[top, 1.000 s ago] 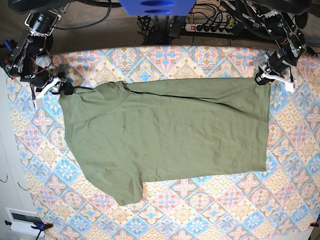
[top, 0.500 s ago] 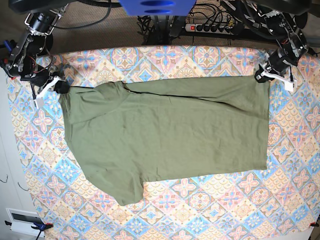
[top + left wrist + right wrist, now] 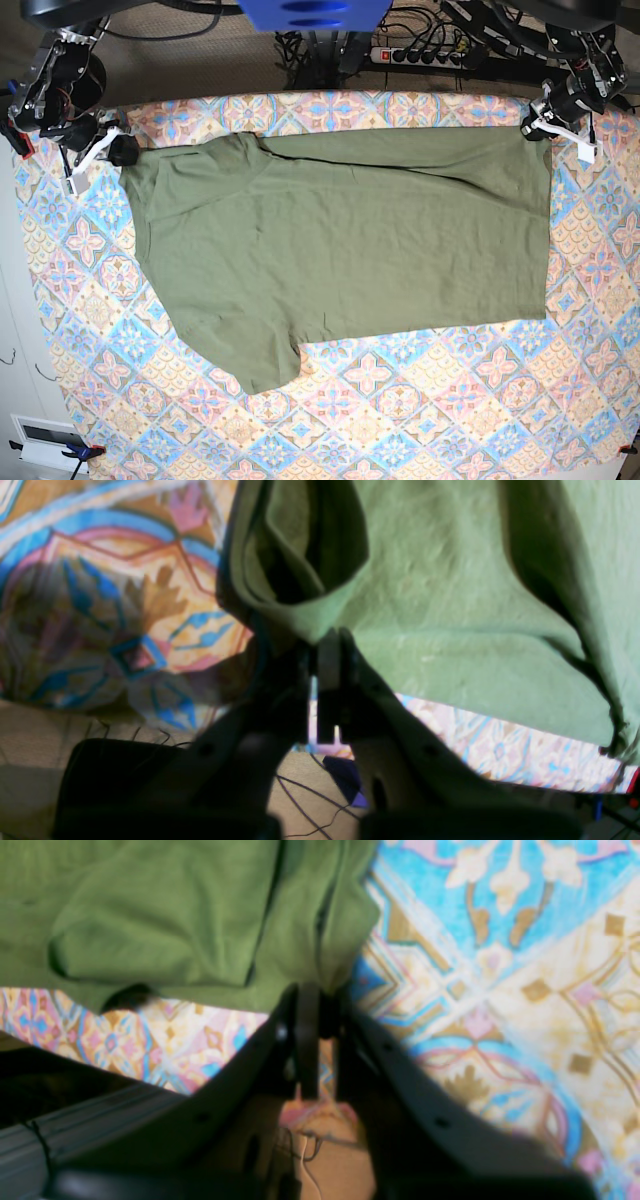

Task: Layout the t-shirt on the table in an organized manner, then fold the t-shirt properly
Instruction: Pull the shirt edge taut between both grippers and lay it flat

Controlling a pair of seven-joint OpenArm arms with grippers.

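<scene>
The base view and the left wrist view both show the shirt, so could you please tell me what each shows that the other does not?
Only the base view shows the whole t-shirt spread across the table, with the right hand at its other far corner. Only the left wrist view shows the left hand shut on a bunched fold of cloth. Both show green fabric over the patterned cloth.

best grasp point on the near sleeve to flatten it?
Pinch the sleeve's cuff hem from the table's near side. It sticks out free toward that edge, clear of both grippers, which are pinching the t-shirt's far corners.
</scene>
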